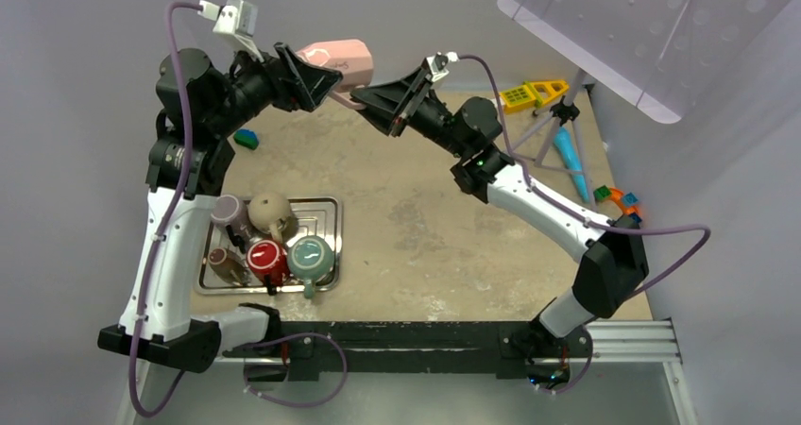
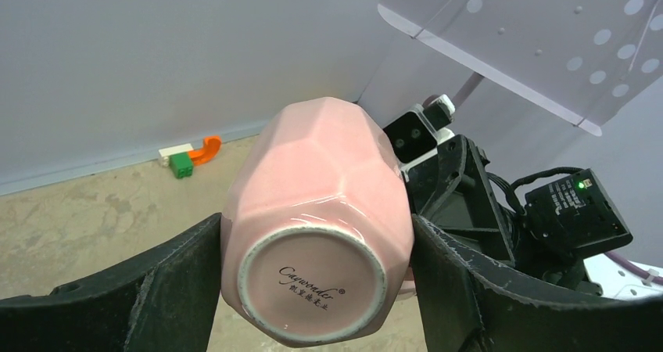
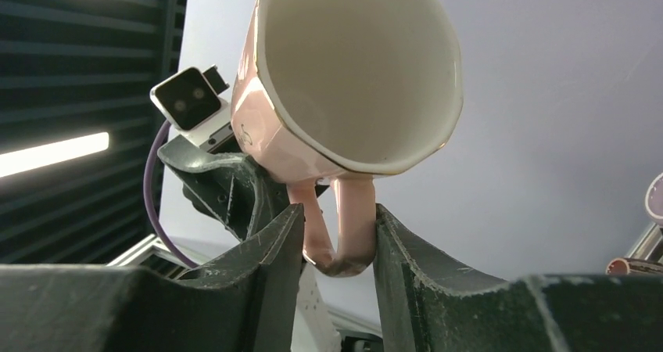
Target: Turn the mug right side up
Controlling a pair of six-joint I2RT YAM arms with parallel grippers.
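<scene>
A pink faceted mug [image 1: 342,59] hangs in the air above the far middle of the table, lying roughly on its side. My left gripper [image 1: 326,80] is shut on its body; in the left wrist view the mug's base [image 2: 313,281] faces the camera between both fingers [image 2: 184,278]. My right gripper [image 1: 364,99] comes from the right and is closing on the mug's handle [image 3: 340,231]. In the right wrist view the mug's white inside [image 3: 356,62] faces the camera, and the handle sits between both fingers [image 3: 274,250].
A metal tray [image 1: 329,219] at the near left holds several mugs, among them beige [image 1: 272,212], red [image 1: 266,257] and teal [image 1: 310,255]. A blue-green block [image 1: 247,139], a yellow toy [image 1: 529,94], a tripod [image 1: 553,127] and small blocks [image 1: 619,198] lie around. A white perforated board [image 1: 642,28] hangs far right.
</scene>
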